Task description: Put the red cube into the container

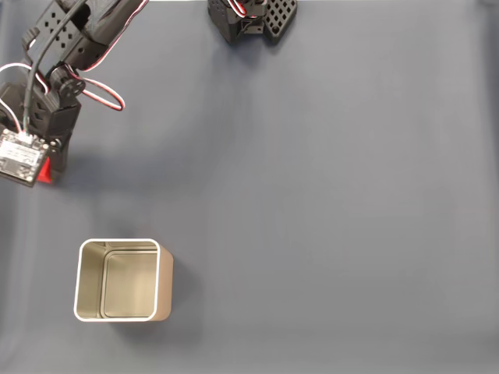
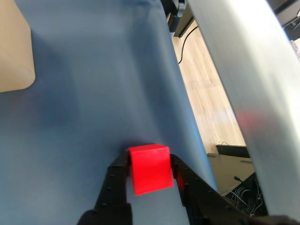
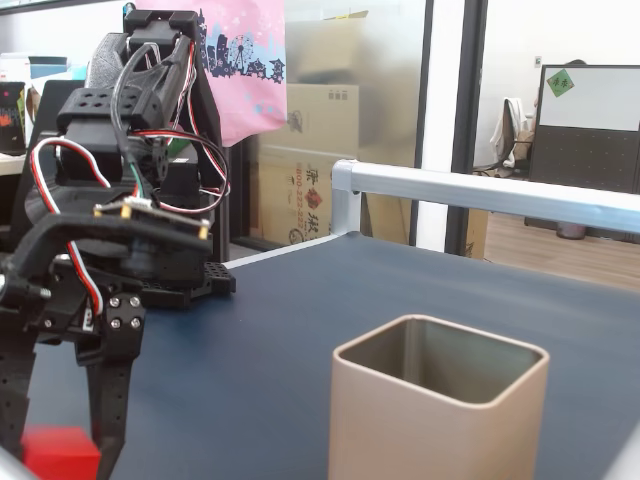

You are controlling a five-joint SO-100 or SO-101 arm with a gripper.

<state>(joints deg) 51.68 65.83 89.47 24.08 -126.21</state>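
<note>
The red cube (image 2: 149, 168) sits between the two black fingers of my gripper (image 2: 150, 161), which press on its left and right faces, so the gripper is shut on it. In a fixed view from above, a sliver of the red cube (image 1: 45, 171) shows under the gripper (image 1: 40, 167) at the far left of the mat. The side fixed view has the cube (image 3: 60, 452) low at the table, flanked by the gripper (image 3: 62, 438). The container (image 1: 118, 241), a square beige tin, stands open and empty to the right of the gripper in that view, also seen as container (image 3: 430, 420) and container (image 2: 14, 51).
The arm's black base (image 1: 249, 19) stands at the mat's top edge. A metal rail (image 3: 480, 190) borders the far side of the table. The blue mat (image 1: 327, 195) stretches wide to the right of the tin.
</note>
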